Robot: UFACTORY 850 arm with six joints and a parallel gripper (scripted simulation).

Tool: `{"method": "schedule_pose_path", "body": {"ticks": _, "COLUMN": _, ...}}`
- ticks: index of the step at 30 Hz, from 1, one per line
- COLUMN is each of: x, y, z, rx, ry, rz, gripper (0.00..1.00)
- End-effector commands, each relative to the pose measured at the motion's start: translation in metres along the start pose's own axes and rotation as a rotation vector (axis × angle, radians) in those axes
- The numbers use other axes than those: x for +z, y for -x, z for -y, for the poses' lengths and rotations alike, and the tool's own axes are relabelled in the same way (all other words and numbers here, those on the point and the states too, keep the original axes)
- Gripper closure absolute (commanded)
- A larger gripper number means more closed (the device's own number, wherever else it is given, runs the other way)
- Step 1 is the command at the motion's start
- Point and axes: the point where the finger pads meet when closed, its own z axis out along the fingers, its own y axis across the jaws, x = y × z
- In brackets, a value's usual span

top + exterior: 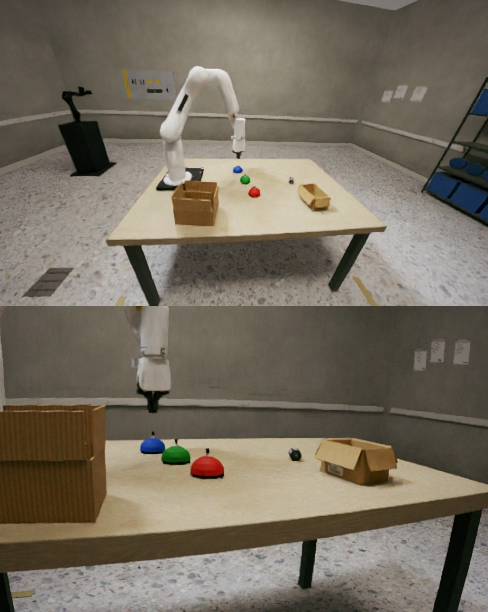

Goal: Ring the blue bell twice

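The blue bell [237, 169] sits on the table at the far end of a row with a green bell [245, 179] and a red bell [254, 192]. It also shows in the exterior view [152, 445], with its thin button stem standing up. My gripper [238, 154] points straight down and is shut on nothing. In the exterior view the gripper [152, 408] hangs directly above the blue bell, with a clear gap between its tip and the button.
A tall cardboard box [195, 202] stands at the table's front left. A small open cardboard box [314, 196] lies at the right. A small dark object [291, 180] sits between the bells and that box.
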Motion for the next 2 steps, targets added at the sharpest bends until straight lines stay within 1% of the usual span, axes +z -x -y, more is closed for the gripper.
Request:
{"method": "schedule_pose_path", "body": {"ticks": 1, "x": -0.0034, "y": 0.0000, "z": -0.0008, "rx": 0.000, "ry": 0.002, "rz": 0.000, "gripper": 1.00}}
{"method": "schedule_pose_path", "body": {"ticks": 2, "x": -0.0034, "y": 0.0000, "z": -0.0008, "rx": 0.000, "ry": 0.002, "rz": 0.000, "gripper": 1.00}}
